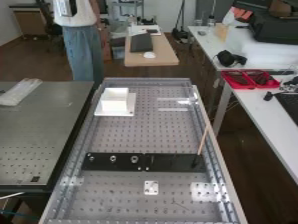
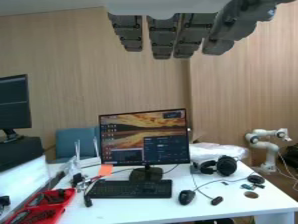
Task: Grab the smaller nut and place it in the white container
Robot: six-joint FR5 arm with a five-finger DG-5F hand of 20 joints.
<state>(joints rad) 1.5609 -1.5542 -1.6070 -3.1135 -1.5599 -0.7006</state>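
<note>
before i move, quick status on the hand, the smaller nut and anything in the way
Hand open, fingers straight. Smaller nut on the black bar, outside the white container. Larger nut right beside it, possible snag.

Smaller nut (image 1: 91,158) on black bar (image 1: 174,163), boxy white container (image 1: 114,103) apart.

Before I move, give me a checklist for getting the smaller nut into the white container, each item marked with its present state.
1. Smaller nut standing on the black bar: ok.
2. Larger nut and bearing at their own places in the row: ok.
3. White container on the bench, resting on a white plate: ok.
4. Container's inside free of parts: cannot tell.
5. Hand open, holding nothing: ok.
6. Hand lined up with the smaller nut: not ok, its wrist camera faces a desk with a monitor.
</note>
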